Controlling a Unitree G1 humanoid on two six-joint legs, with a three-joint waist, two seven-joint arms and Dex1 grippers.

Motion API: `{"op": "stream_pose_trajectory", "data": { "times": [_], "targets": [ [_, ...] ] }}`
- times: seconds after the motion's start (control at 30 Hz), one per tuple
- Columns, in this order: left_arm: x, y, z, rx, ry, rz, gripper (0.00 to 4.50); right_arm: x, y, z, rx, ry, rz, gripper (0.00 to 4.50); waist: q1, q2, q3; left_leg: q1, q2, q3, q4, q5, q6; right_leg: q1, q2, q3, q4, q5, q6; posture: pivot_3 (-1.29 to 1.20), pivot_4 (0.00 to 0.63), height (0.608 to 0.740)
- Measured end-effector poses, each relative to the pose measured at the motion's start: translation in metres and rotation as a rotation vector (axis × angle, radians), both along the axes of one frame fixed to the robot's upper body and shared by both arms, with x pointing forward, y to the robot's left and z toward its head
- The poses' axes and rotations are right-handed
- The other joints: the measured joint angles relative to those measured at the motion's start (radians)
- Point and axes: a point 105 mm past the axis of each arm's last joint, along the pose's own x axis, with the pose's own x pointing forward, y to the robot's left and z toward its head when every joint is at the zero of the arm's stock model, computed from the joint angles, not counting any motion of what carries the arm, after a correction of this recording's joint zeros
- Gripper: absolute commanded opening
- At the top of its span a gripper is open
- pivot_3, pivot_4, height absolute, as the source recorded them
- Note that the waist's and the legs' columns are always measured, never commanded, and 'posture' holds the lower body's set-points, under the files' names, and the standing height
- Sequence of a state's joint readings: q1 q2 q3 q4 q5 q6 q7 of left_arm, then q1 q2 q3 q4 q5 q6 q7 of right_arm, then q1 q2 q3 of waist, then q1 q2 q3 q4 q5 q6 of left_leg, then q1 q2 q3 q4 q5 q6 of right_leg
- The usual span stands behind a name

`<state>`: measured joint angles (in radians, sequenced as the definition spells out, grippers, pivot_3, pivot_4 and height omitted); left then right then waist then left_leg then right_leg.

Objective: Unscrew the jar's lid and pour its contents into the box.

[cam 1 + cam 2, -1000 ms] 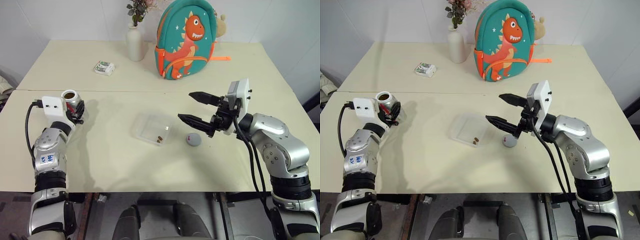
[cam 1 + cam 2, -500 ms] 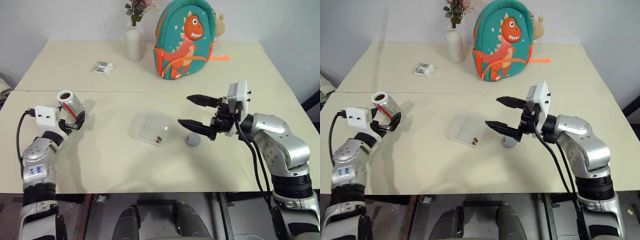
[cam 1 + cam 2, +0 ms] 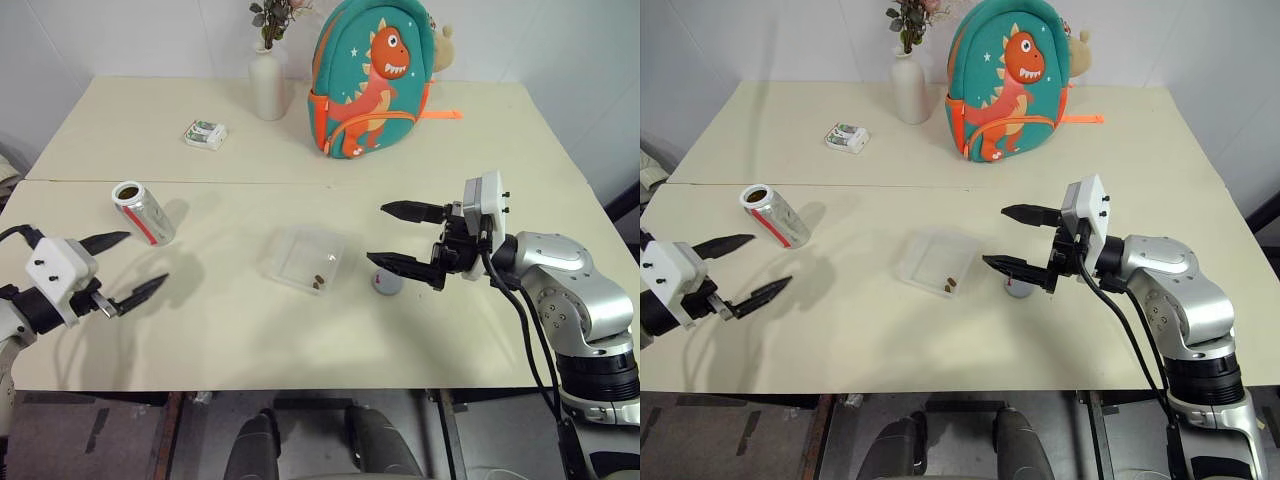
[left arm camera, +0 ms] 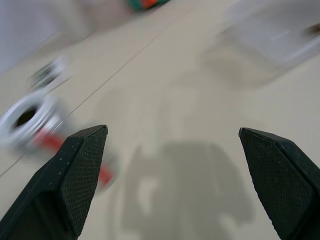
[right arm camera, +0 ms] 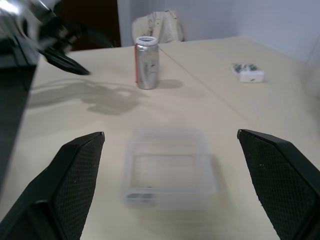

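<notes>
Nearest you, the left gripper (image 3: pixel 128 268) hangs over the table's (image 3: pixel 230 330) front left edge with its jaws spread wide and nothing between them. Just beyond it stands the jar (image 3: pixel 144 212), uncapped, mouth up, its long axis close to upright. It sits free on the table, clear of both fingers; in the left wrist view it lies off to one side of the finger line, not between the jaws. So if you want the jar again, this is the arm to use: it is near, while the right gripper (image 3: pixel 405 240) is well apart from it, across the box.

At mid-table, the box (image 3: pixel 307 258) lies flat with a few dark pellets (image 3: pixel 318 282) in its near corner, so the pour looks done from here. The right gripper hovers just to the right of the box, jaws released and empty, pointing level toward it. The lid (image 3: pixel 385 282) rests on the table below those jaws, just beside the box. For the lid, the right arm is the closer one, and it would have to drop straight down.
</notes>
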<state>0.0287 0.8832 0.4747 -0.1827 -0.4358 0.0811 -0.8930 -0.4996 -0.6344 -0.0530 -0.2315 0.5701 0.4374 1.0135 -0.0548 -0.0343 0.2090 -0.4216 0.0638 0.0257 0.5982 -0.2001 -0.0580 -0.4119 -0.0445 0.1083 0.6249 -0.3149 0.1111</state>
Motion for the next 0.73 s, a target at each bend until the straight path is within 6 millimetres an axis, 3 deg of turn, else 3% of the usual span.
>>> {"op": "stream_pose_trajectory", "data": {
  "times": [0.17,0.27,0.53,0.73],
  "targets": [
    [0.012,-0.042,0.020,-0.004,-0.038,-0.191,4.49,0.003,-0.012,0.000,-0.021,-0.013,-0.032,4.50,-0.001,0.000,0.000,0.000,0.000,0.001,0.000,0.000,0.000,0.000,0.002,0.001,0.001,0.002,0.004,0.00,0.150,0.740],
    [0.019,-0.058,0.022,0.001,-0.037,-0.280,4.49,0.002,-0.021,0.000,-0.048,-0.014,-0.056,4.50,-0.005,0.000,0.000,0.000,0.000,0.001,0.001,0.000,0.001,-0.001,0.004,0.002,0.001,0.010,0.018,0.00,0.150,0.740],
    [0.035,-0.057,0.009,-0.024,0.025,-0.324,4.49,-0.009,-0.041,-0.007,-0.084,0.016,-0.124,4.50,-0.004,0.000,0.000,0.000,0.002,0.001,0.002,0.000,0.001,-0.002,0.006,0.003,0.003,0.009,0.018,0.00,0.150,0.740],
    [0.035,-0.060,0.005,-0.036,0.033,-0.336,4.49,-0.011,-0.042,-0.010,-0.081,0.026,-0.154,4.50,-0.005,0.000,0.000,0.000,0.002,0.002,0.006,0.000,0.001,-0.002,0.005,0.004,0.004,0.010,0.019,0.00,0.150,0.740]
  ]
}}
